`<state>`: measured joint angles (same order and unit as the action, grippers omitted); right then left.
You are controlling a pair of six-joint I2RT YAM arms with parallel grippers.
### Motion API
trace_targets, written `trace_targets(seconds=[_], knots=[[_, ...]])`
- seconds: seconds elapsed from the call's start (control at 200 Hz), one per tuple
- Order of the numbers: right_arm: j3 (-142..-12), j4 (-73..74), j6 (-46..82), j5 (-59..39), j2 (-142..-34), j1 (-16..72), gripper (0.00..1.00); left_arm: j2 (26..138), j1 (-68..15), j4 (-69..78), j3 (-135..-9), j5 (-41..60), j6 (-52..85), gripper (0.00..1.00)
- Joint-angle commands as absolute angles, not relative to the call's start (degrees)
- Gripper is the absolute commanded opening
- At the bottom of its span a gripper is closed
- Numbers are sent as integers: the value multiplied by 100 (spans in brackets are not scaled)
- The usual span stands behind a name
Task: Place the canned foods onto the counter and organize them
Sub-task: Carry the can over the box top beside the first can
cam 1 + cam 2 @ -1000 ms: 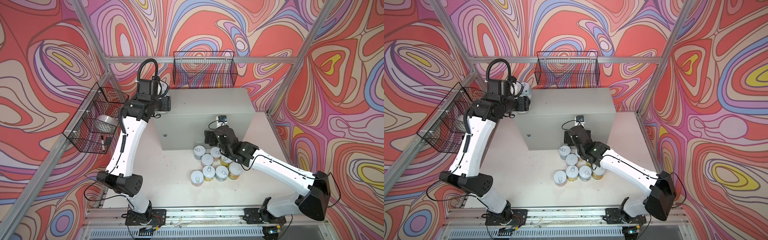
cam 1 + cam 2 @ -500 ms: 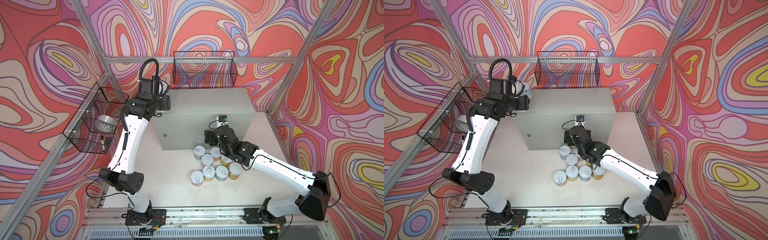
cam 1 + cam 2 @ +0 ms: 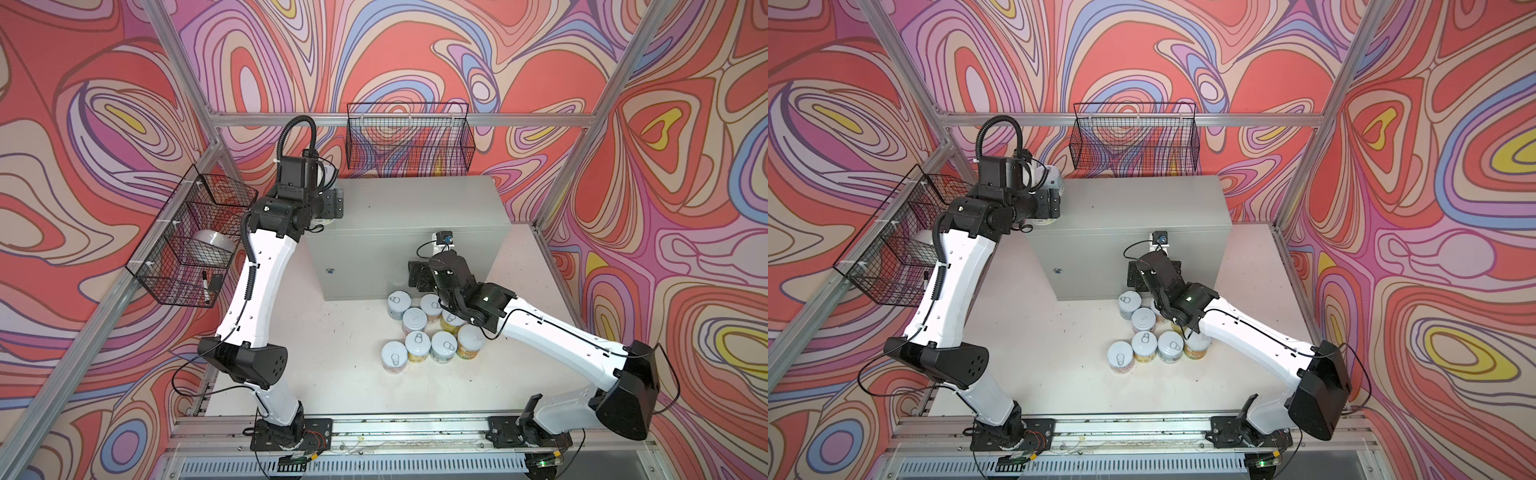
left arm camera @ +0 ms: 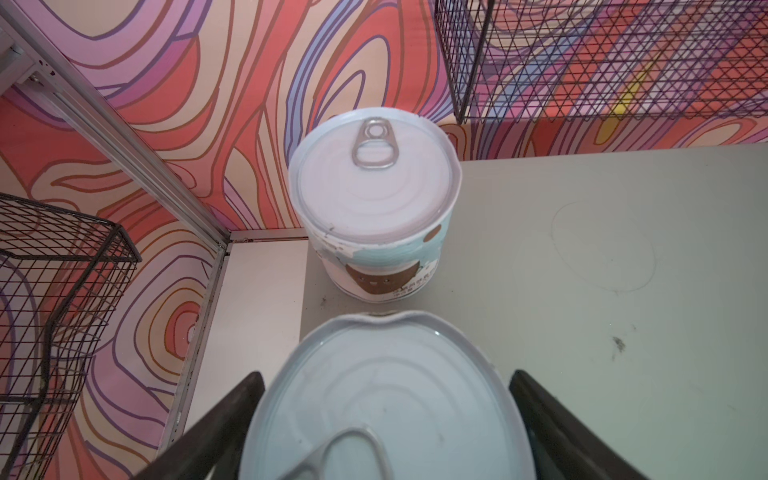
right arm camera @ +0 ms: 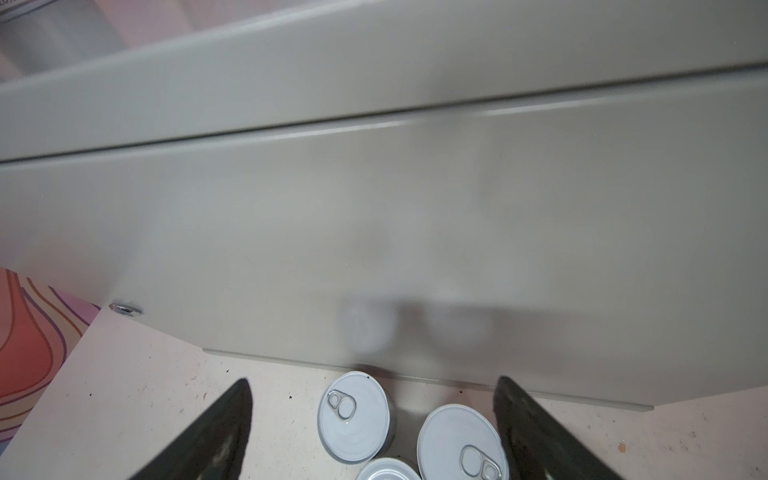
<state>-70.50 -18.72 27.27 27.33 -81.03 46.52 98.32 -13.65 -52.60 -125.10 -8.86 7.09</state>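
The left gripper (image 4: 386, 376) is released, its black fingers (image 4: 232, 415) spread on either side of a short silver-lidded can (image 4: 382, 411) standing on the pale grey metal cabinet worktop (image 4: 582, 291). Just beyond that gripper, a second pull-tab can with a blue-and-brown label (image 4: 374, 187) stands upright at the worktop's corner. The right gripper (image 5: 372, 381) hangs wide and empty before the cabinet's front. Below it, silver-lidded cans (image 5: 355, 419) cluster on the lower white worktop (image 5: 145, 395); a top view shows eight (image 3: 417, 322).

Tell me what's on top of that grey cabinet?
In the back left corner of the cabinet: a blue-labelled can, and a second can within the left claw. From above, its arm covers much of both.
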Motion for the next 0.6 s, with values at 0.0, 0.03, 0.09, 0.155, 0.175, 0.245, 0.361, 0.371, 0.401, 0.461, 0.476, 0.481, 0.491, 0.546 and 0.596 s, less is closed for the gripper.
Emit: trace_targets(seconds=[0.0, 0.03, 0.09, 0.155, 0.175, 0.245, 0.361, 0.371, 0.401, 0.461, 0.476, 0.481, 0.491, 0.546, 0.596], knots=[[-6997, -1785, 2777, 2708, -8095, 4623, 94, 9824, -1327, -5089, -12454, -939, 721, 93], [-6996, -1783, 2775, 2715, -8079, 4620, 94, 9826, -1323, -5106, -12458, -961, 739, 93], [-6974, -1784, 2768, 2725, -8060, 4623, 94, 9790, -1326, -5103, -12426, -981, 754, 92], [-6954, -1777, 2768, 2726, -8033, 4622, 94, 9666, -1327, -4989, -12259, -937, 715, 92], [-6948, -1768, 2768, 2723, -8033, 4619, 94, 9612, -1327, -4925, -12195, -925, 712, 92], [-6922, -1734, 2768, 2712, -8020, 4619, 94, 9378, -1327, -4652, -11880, -771, 687, 96], [-6901, -1666, 2742, 2651, -8050, 4614, 94, 9126, -1327, -4327, -11559, -576, 648, 100], [-6902, -1662, 2742, 2647, -8059, 4614, 94, 9106, -1325, -4303, -11540, -564, 643, 100], [-6901, -1646, 2744, 2616, -8066, 4614, 94, 9065, -1327, -4207, -11464, -509, 604, 100], [-6908, -1638, 2757, 2582, -8090, 4614, 94, 9000, -1327, -4095, -11373, -461, 612, 100], [-6904, -1635, 2764, 2575, -8094, 4614, 94, 8982, -1327, -4068, -11359, -443, 600, 100], [-6902, -1635, 2766, 2575, -8094, 4614, 94, 8978, -1327, -4060, -11353, -441, 603, 100], [-6907, -1628, 2768, 2569, -8084, 4614, 94, 8973, -1321, -4054, -11348, -433, 606, 100], [-6908, -1626, 2767, 2534, -8078, 4614, 94, 8968, -1327, -4052, -11364, -496, 641, 100], [-6899, -1626, 2786, 2532, -8063, 4614, 94, 8967, -1327, -4075, -11389, -531, 650, 100]])
